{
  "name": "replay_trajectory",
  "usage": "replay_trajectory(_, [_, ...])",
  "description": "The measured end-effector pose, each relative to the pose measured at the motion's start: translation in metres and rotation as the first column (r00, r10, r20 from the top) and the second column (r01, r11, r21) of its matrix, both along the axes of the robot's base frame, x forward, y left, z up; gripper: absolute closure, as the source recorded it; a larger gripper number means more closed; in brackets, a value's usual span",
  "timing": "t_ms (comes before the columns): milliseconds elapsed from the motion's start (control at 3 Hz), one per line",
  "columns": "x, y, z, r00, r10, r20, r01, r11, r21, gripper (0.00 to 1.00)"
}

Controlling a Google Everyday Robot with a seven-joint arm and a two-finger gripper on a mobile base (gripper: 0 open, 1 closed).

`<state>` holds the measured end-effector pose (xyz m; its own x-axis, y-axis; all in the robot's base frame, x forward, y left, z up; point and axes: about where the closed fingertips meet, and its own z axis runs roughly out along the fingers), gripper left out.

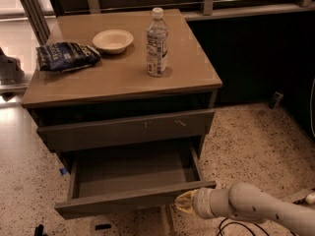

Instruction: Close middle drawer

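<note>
The middle drawer (133,173) is pulled far out of the cabinet, showing its smooth grey tray interior and plain front (128,200). Above it is a taller drawer front with pale scratch marks (128,129), slightly open. My gripper (186,202) is at the lower right, right at the drawer front's right end, at the end of my white arm (256,210). It looks to be touching or just in front of the front's edge.
On the cabinet top (123,77) stand a water bottle (157,43), a pale bowl (112,40) and a dark blue chip bag (66,56). Speckled floor (246,141) lies to the right. A dark wall and railing are behind.
</note>
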<state>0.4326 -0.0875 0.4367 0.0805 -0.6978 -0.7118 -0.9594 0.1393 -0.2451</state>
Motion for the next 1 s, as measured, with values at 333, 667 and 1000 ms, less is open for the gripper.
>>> replay_trajectory(333, [0.019, -0.002, -0.004, 0.9985, -0.02, 0.051, 0.02, 1.0, -0.007, 1.0])
replay_trajectory(667, [0.037, -0.004, -0.008, 0.9949, -0.041, 0.092, 0.041, 0.999, 0.0, 1.0])
replay_trajectory(1000, [0.058, -0.004, -0.008, 0.9893, -0.058, 0.134, 0.057, 0.998, 0.011, 1.0])
